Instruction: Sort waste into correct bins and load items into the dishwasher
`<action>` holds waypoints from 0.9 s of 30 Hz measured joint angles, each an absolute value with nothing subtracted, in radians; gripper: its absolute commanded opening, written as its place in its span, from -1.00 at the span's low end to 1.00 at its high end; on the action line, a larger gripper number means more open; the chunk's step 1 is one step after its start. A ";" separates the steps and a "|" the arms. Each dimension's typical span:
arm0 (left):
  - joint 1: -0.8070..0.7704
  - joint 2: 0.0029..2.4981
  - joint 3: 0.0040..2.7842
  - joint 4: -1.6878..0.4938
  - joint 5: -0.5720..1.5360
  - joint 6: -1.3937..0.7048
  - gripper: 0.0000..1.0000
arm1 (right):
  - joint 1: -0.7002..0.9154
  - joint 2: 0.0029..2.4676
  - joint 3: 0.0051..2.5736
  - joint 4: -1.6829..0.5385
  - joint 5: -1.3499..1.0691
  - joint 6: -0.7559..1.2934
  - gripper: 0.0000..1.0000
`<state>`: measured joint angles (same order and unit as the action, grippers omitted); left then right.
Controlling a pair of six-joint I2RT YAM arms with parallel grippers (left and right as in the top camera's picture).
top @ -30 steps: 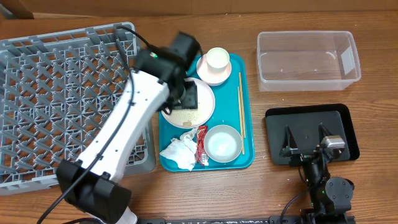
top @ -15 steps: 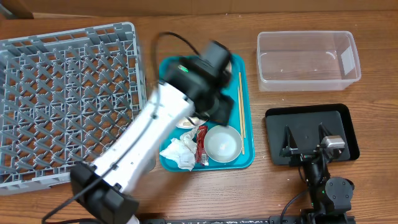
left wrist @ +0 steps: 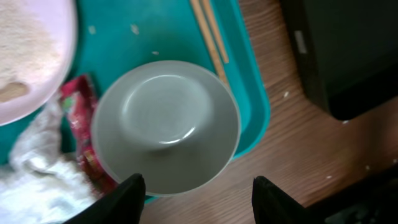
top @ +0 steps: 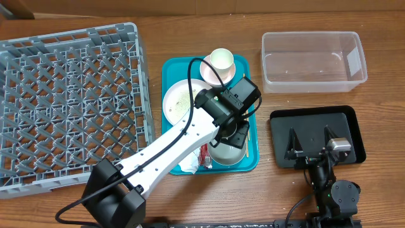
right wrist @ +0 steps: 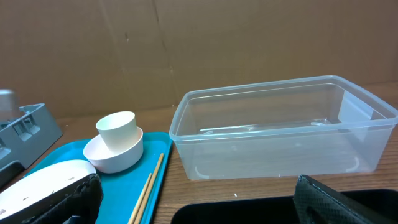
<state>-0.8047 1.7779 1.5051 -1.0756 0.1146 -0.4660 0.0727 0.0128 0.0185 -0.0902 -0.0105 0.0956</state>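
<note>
L jaws apart over the grey-white bowl (left wrist: 165, 124) on the teal tray (left wrist: 161, 37).
Bowl upright at tray's front-right corner. Red wrapper (left wrist: 78, 112) & napkin (left wrist: 37, 168) just left of it, chopsticks (left wrist: 208, 31) along tray's right edge, plate (top: 180, 98) w/ crumbs farther back. Can't tell if L jaws touch the bowl. R jaws wide apart, empty, over black bin (top: 348, 120) right of tray.

Left hand (left wrist: 199, 190) off the plate (top: 180, 98), now above grey-white bowl (left wrist: 165, 124).

Wooden table (top: 278, 196), brown creased backdrop (right wrist: 186, 43) behind, possibly cardboard, even light
</note>
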 measured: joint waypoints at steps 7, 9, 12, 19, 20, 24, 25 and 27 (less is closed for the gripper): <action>-0.840 1.778 1.411 -0.931 0.193 -0.465 0.20 | 0.073 0.013 0.019 -0.090 -0.010 0.096 1.00; -0.859 1.779 1.401 -0.921 0.199 -0.465 0.20 | 0.073 0.013 0.019 -0.090 -0.010 0.096 1.00; -0.883 1.782 1.400 -0.926 0.199 -0.465 0.19 | 0.073 0.013 0.019 -0.090 -0.010 0.096 1.00; -0.936 1.881 1.400 -0.976 0.160 -0.466 0.16 | 0.073 0.013 0.019 -0.091 -0.010 0.096 1.00; -0.942 1.901 1.399 -0.978 0.152 -0.466 0.14 | 0.073 0.013 0.019 -0.090 -0.010 0.096 1.00; -0.952 1.936 1.399 -0.984 0.130 -0.472 -0.02 | 0.073 0.013 0.019 -0.091 -0.010 0.096 1.00; -0.952 1.936 1.399 -0.987 0.122 -0.476 -0.03 | 0.073 0.013 0.019 -0.090 -0.010 0.096 1.00; -0.952 1.936 1.399 -0.991 0.105 -0.492 -0.04 | 0.073 0.013 0.019 -0.090 -0.010 0.095 1.00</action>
<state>-0.9516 1.9358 1.3991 -0.9913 0.1051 -0.4919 0.0727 0.0128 0.0185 -0.0902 -0.0105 0.0952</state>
